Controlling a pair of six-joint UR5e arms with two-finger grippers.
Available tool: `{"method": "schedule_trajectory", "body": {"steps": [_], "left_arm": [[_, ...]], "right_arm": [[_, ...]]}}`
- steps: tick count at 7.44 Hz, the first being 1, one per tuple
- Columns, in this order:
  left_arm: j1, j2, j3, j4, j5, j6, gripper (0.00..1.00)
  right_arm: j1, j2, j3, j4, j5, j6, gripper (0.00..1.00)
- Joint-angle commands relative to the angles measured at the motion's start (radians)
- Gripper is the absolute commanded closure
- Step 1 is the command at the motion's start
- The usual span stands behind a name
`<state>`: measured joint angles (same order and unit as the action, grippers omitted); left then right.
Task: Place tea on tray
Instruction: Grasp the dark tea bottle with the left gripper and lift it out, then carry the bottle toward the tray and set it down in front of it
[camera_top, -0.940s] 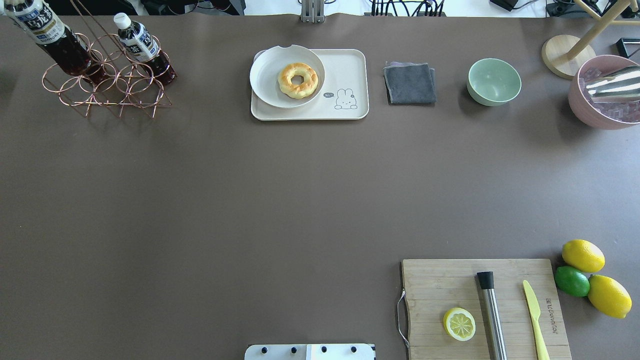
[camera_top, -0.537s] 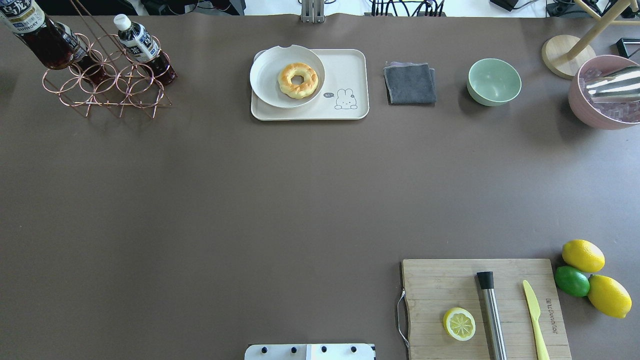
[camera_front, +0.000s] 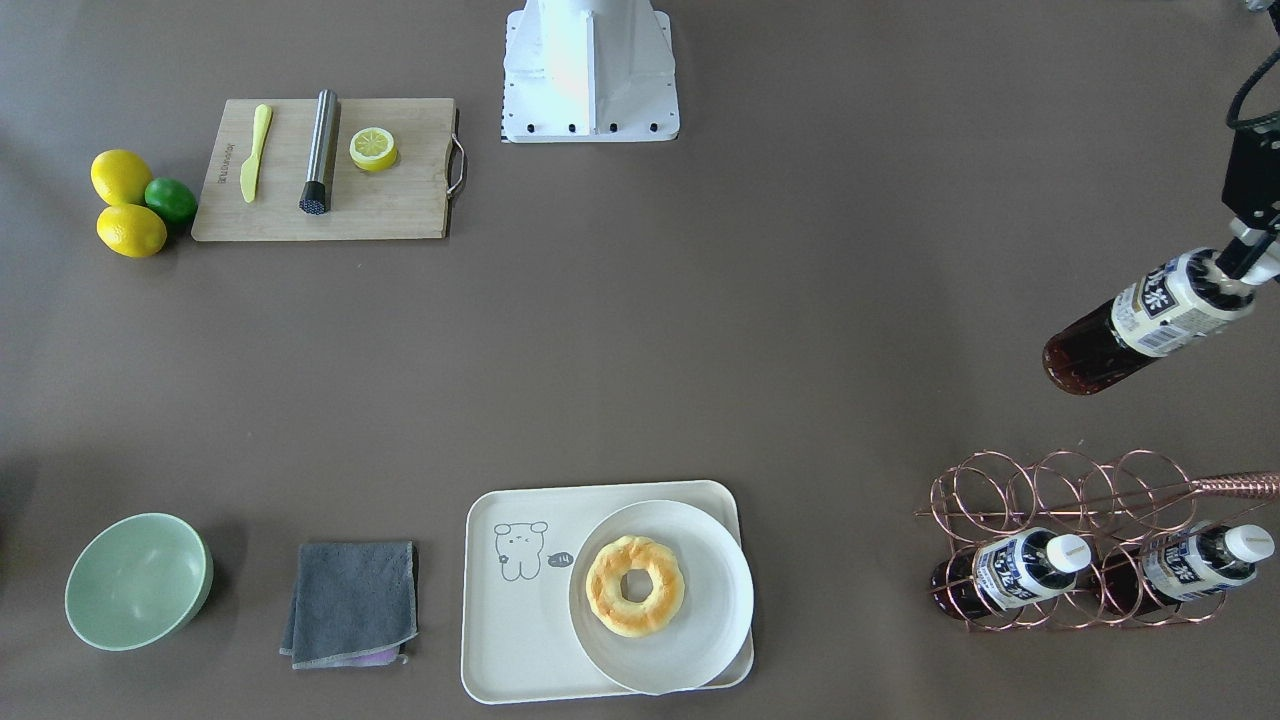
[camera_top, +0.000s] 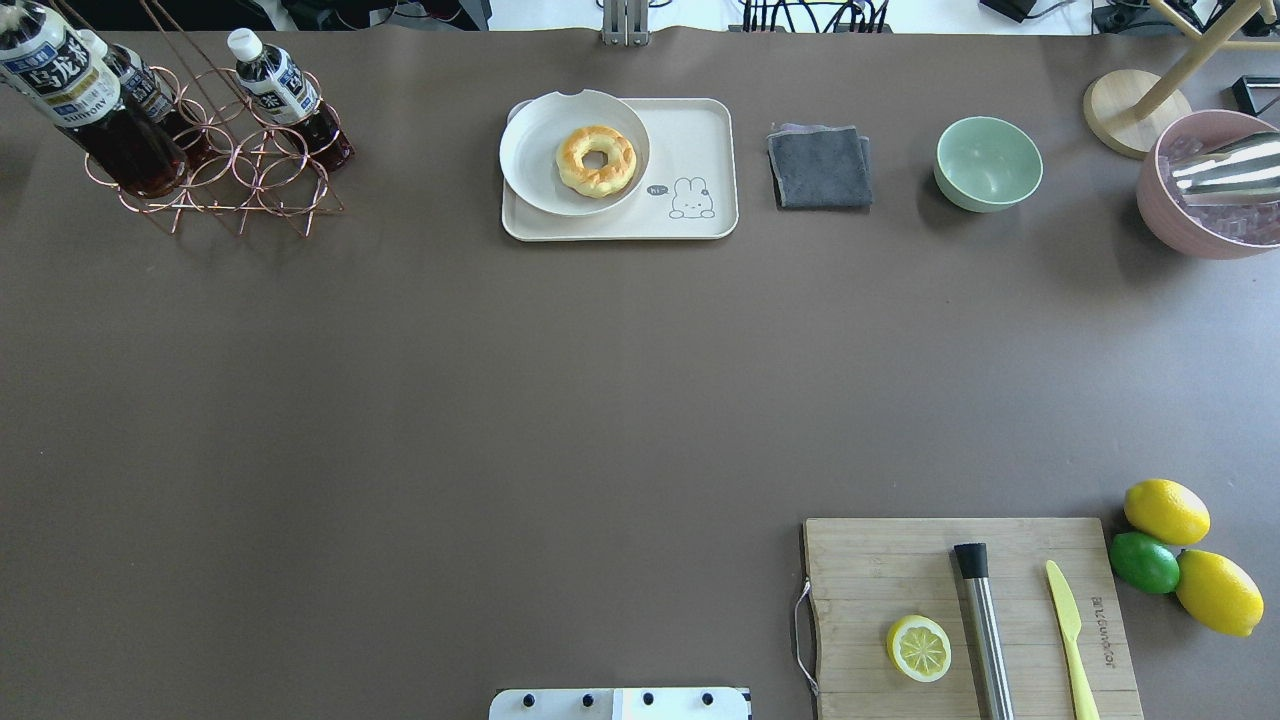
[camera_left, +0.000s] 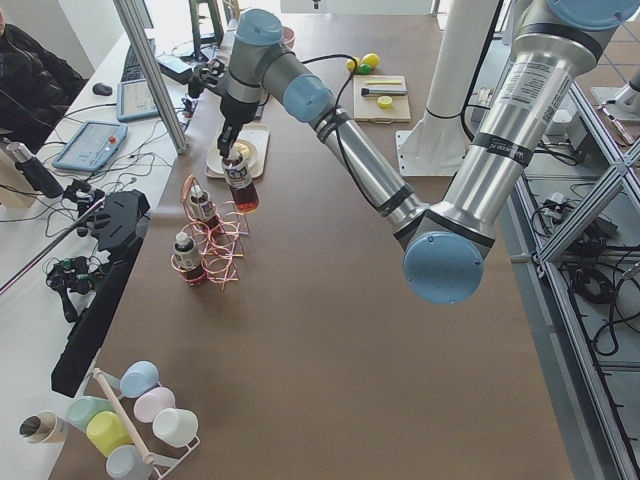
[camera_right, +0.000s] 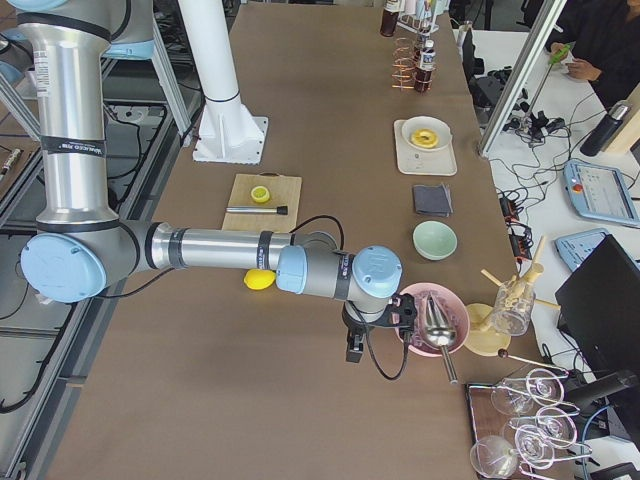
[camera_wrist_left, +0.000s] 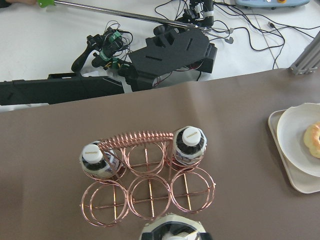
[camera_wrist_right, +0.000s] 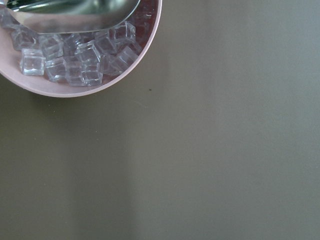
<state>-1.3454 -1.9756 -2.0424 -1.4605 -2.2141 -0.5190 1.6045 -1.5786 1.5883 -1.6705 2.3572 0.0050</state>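
The left tool is pinched on the white cap of the tea and holds the bottle in the air, clear of the tabletop, near the far left corner. The tea hangs just on the robot's side of the copper wire rack, apart from it. Two more bottles stand in the rack's rings.

The tray sits at the middle of the far edge, well apart from the tea. A round white plate with a doughnut fills its left half – the half with the drawn animal is bare.

The right tool hangs over the tabletop near the far right corner, just beside a pink bowl of ice cubes; whether it is spread or pressed together I cannot tell – only the side view shows it
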Motion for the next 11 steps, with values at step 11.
{"method": "schedule_trajectory", "body": {"steps": [11], "left_arm": [[0.793, -0.48, 0.134, 0.206, 0.623, -0.74, 1.0]], "right_arm": [[-0.003, 0.003, 0.036, 0.003, -0.006, -0.005, 0.0]]}}
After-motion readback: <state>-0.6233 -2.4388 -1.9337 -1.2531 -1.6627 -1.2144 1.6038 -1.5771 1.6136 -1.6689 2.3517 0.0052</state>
